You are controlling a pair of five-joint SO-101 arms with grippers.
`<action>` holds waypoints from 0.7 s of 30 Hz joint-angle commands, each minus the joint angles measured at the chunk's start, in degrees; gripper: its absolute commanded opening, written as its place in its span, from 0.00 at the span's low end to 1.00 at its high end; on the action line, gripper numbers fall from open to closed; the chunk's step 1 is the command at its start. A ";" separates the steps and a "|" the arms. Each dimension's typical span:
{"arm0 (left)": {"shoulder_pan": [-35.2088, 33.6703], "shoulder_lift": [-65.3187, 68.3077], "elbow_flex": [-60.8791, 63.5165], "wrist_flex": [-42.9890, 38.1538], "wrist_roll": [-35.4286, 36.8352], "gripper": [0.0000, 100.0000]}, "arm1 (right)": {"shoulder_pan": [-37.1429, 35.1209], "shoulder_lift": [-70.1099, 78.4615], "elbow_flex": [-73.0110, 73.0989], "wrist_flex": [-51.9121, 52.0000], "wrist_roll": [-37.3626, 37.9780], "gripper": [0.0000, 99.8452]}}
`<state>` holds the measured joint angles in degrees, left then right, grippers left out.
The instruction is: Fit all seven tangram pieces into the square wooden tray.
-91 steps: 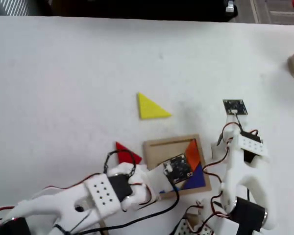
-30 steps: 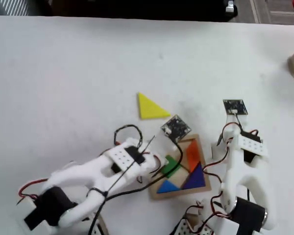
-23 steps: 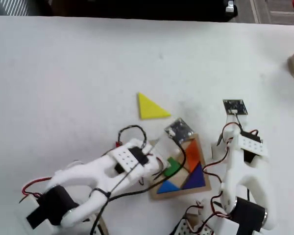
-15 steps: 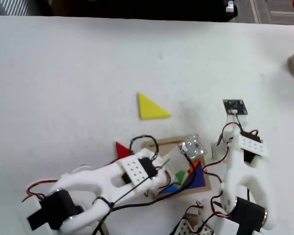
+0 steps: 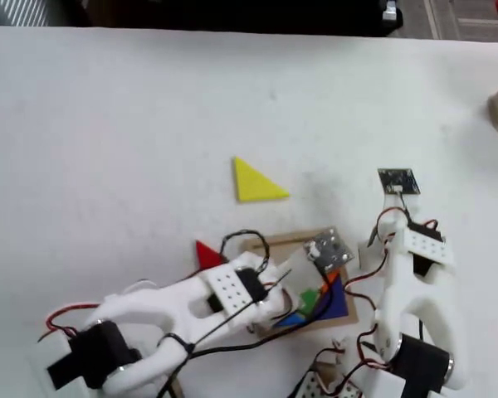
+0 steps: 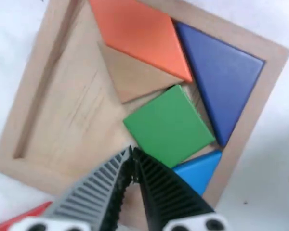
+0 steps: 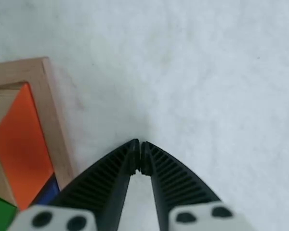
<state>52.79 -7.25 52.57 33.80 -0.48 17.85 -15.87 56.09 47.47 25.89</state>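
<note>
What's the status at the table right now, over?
Both shut, empty: left gripper over the tray, right gripper beside it. Tray part-filled; yellow triangle and red triangle outside. Left arm overhangs tray.

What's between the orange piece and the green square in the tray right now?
A small wood-coloured triangle piece lies between the orange parallelogram and the green square, as the left wrist view shows.
</note>
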 commanded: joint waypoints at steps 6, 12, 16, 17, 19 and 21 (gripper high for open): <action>1.98 -0.13 -1.76 -5.80 0.62 0.04 | -0.04 -2.15 -0.53 -0.66 0.53 0.02; 3.38 -0.57 -0.79 -5.80 0.53 0.04 | -0.04 -2.15 -0.53 -0.66 0.53 0.02; 0.57 -0.66 -0.18 -6.24 0.70 0.04 | 0.04 -2.15 -0.53 -0.66 0.53 0.02; -1.27 -0.66 -0.18 -7.38 0.70 0.04 | 0.04 -2.15 -0.53 -0.66 0.53 0.02; -5.23 -0.66 -0.09 -10.55 0.79 0.04 | 0.04 -2.24 -0.53 -0.66 0.53 0.02; -8.22 -0.13 -0.09 -14.07 0.79 0.04 | 0.04 -2.24 -0.53 -0.66 0.53 0.02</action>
<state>50.68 -7.25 52.84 25.98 -0.48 17.85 -15.87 56.09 47.47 25.89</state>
